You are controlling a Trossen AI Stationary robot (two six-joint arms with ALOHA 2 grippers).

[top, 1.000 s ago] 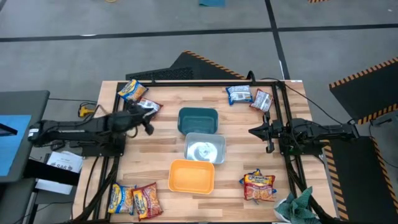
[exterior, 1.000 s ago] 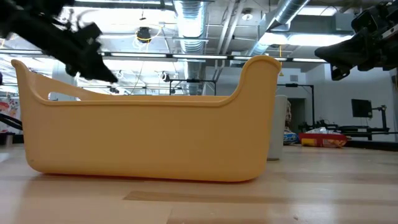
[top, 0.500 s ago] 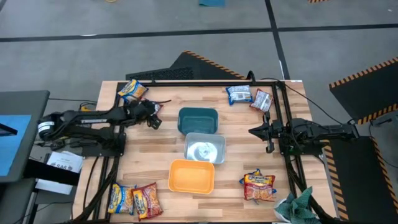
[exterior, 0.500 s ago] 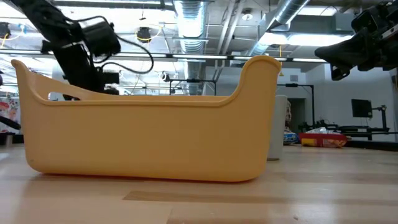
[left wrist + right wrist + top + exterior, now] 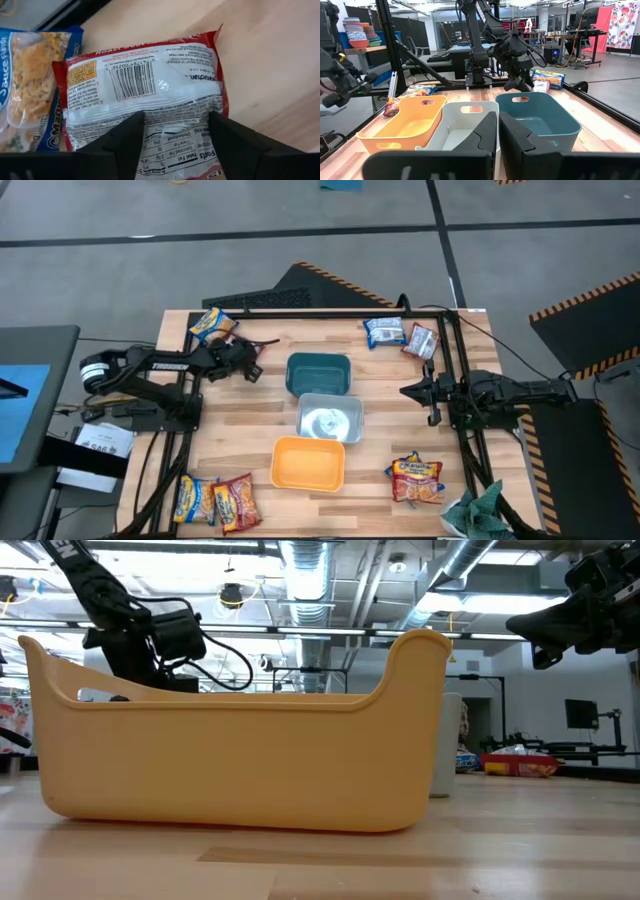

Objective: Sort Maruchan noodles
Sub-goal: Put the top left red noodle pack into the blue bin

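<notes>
- The left gripper (image 5: 243,358) is reaching over the far-left part of the table (image 5: 240,450), just left of the teal tub (image 5: 318,373).
- Its fingers (image 5: 120,142) are about half open and closing, both over the face of a red packet (image 5: 145,90); whether they are touching the wrapper I cannot tell.
- That red packet is lying flat on the wood with its barcode side up.
- A blue packet (image 5: 30,80) is lying just beside it, their edges meeting; from above it is showing near the far-left corner (image 5: 212,324).
- The right gripper (image 5: 412,391) is hovering over the right side of the table, pointing toward the tubs, its fingers (image 5: 520,137) nearly together and gripping nothing.
- The three tubs are sitting in a line down the middle: teal farthest, then a pale tub (image 5: 329,419), then an orange tub (image 5: 309,464) nearest the front edge.
- Two more packets are lying near the far-right corner: a blue-white one (image 5: 384,332) and a red-silver one (image 5: 421,341) beside it.
- At the front left, a yellow packet (image 5: 193,499) and a red packet (image 5: 235,502) are lying side by side.
- At the front right, orange-red packets (image 5: 415,478) are lying in a small heap, with a green cloth (image 5: 478,510) at the corner beyond them.
- In the low view the orange tub is filling most of the frame.
</notes>
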